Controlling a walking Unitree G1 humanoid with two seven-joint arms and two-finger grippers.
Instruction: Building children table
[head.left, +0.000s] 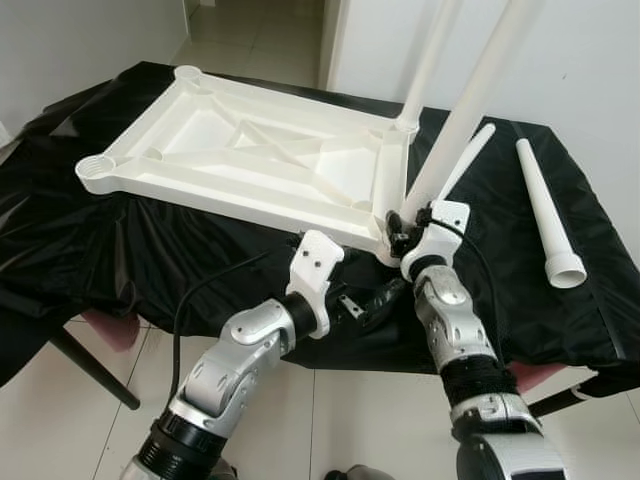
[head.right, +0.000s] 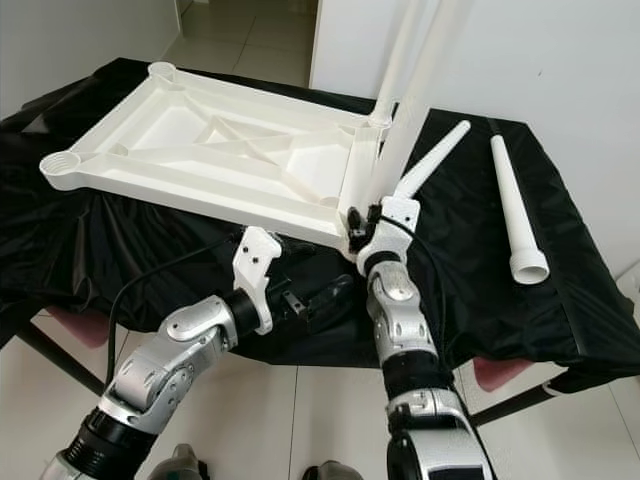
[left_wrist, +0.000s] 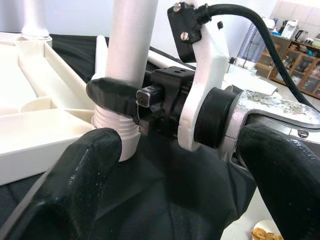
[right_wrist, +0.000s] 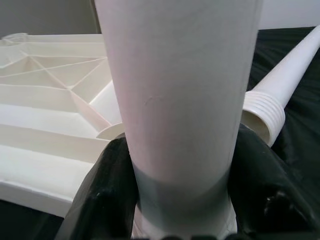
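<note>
Right gripper (head.left: 400, 232) pinches the base of a white leg (head.left: 468, 112), one black finger on each side, just above the leg's ribbed threaded end where it meets the near corner socket of the tabletop (head.left: 240, 150). Left gripper (head.left: 372, 303) hovers in front of that corner, fingers spread, holding nothing; its wrist view looks between them at the right gripper's clamp.

Tabletop: white moulded plastic, lying upside down, ribbed underside with diagonal braces, round sockets at its corners. Second leg (head.left: 430, 60) stands upright in the corner socket behind the held one. Two loose legs lie beside the tabletop on the held leg's side: one (head.left: 468, 155) close, one (head.left: 545, 212) further out, flared end toward the robot. All are smooth, tapered white tubes.

Surface: glossy, wrinkled black sheet (head.left: 150, 250) draped over a support, dark metal legs under it. Floor: pale tiles. White walls behind the tabletop. Left wrist view shows wooden shelving (left_wrist: 295, 65) far off. No readable writing.
</note>
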